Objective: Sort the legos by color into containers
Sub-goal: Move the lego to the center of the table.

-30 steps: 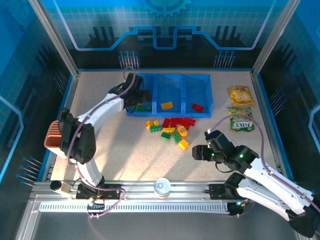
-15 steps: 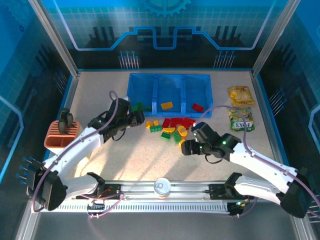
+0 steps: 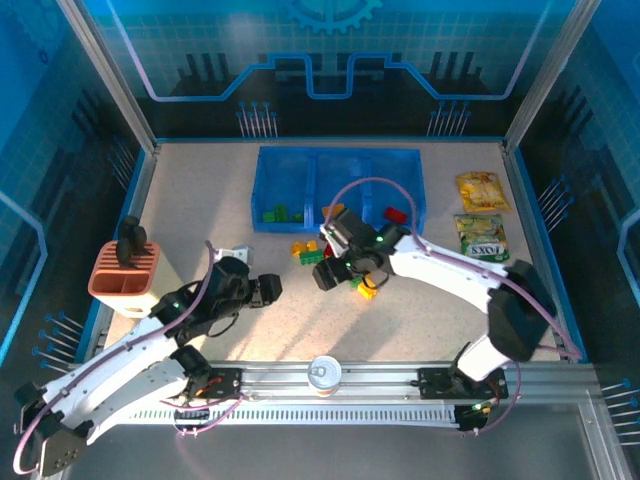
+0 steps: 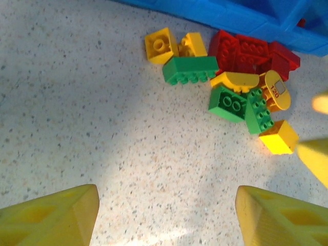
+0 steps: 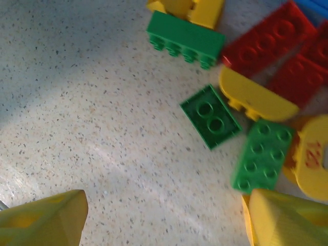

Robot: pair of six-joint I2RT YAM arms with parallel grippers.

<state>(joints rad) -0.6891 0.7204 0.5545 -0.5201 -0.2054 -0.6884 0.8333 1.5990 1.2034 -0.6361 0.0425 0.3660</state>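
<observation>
the loose legos (image 3: 345,262) lie heaped on the table (image 3: 200,220), just at 6 o'clock of the tray (image 3: 340,152). its three bays (image 3: 300,185) already hold a few green, yellow and red pieces. your right gripper (image 3: 327,277) hovers at the heap's 7 o'clock edge, jaws apart and empty. in its wrist view a dark green brick (image 5: 210,116) lies hollow side up at 1 o'clock from the gap. the step in hand looks like picking the next brick: you would need to shift over it, drop and close across its sides. your left gripper (image 3: 268,288), likewise spread and holding nothing, hangs farther off at the heap's 8 o'clock.
</observation>
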